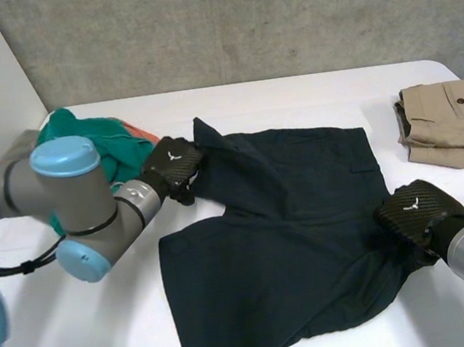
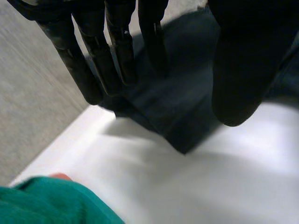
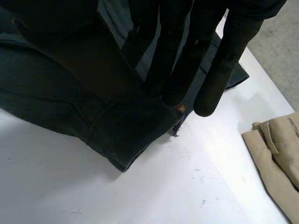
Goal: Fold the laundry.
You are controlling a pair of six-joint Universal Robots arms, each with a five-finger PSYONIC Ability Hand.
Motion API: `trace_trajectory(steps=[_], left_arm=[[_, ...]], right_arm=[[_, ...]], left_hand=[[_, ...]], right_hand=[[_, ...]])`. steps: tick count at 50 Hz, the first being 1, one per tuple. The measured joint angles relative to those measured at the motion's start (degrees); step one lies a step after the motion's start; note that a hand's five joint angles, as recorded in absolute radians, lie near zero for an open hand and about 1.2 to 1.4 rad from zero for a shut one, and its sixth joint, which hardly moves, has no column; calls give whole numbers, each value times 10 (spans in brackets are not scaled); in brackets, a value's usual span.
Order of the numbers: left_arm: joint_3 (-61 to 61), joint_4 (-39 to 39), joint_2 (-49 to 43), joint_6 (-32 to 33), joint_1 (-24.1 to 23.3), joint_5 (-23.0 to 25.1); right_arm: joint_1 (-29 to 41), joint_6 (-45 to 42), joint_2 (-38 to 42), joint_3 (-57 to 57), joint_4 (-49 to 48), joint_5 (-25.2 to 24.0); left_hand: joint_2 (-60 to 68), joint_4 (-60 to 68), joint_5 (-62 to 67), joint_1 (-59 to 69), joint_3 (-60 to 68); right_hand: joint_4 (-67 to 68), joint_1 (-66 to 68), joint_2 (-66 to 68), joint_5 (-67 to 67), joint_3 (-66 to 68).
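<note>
Dark navy shorts (image 1: 290, 234) lie spread on the white table (image 1: 307, 96). My left hand (image 1: 173, 165) is at their far left corner. In the left wrist view its fingers (image 2: 117, 51) are nearly straight and stand apart from the thumb (image 2: 238, 79), and the shorts' corner (image 2: 159, 107) rises off the table between them. My right hand (image 1: 414, 210) is on the shorts' right edge. In the right wrist view its fingers (image 3: 187, 56) and thumb close on the dark hem (image 3: 117, 135) and lift it slightly.
A crumpled green garment (image 1: 97, 139) with an orange piece lies at the back left, also seen beyond the left hand (image 2: 51, 203). Folded khaki trousers (image 1: 451, 125) sit at the back right, near the right hand (image 3: 275, 154). A wall stands on the left.
</note>
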Motion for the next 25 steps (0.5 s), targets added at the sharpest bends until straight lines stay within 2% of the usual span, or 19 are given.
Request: trace_trajectory(steps=[6,17,25], left_arm=[[85,-30,-75,1,1,-4],[129,-27,-114,0,-3,-2],[162,-26,-143,1,-4,-5]], right_arm=[[-2,0,18,0,-9,1],[-5,-1,31,0,-16,1],[-5,-1,35,0,-19,1]], left_hand=[[3,3,3,1,3],[31,31,29,32,31],[182,183,178,182,182]], right_hand=[[0,0,0,0,0],[0,0,0,0,0],[0,0,0,0,0]])
